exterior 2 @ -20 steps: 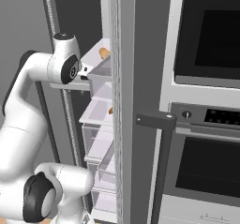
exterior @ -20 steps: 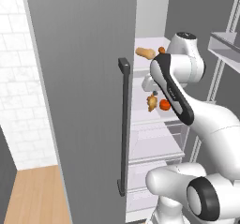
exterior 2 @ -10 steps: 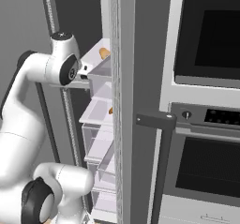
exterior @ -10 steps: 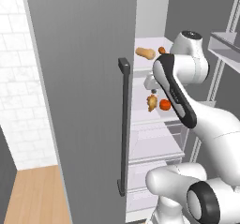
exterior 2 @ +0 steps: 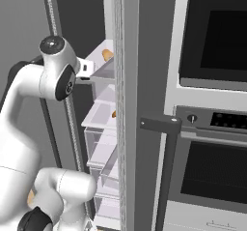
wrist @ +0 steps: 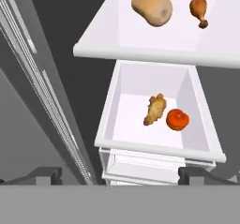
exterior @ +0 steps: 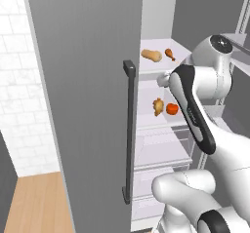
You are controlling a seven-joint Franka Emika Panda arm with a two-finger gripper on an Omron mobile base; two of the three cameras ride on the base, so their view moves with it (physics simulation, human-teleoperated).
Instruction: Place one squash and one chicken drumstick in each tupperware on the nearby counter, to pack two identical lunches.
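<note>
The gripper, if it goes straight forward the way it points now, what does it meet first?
Probably the front rim of the white drawer, below the shelf. The open gripper aims about there, though depth is unclear.

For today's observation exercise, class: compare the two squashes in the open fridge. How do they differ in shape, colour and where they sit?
The tan squash is elongated and pear-like; the orange-red squash is small and round. The tan squash lies on the upper shelf near a chicken drumstick; the orange-red squash sits lower, in the white bin, close beside a golden-brown piece. The tan one looks bigger. Neither is touched by the end effector.
</note>
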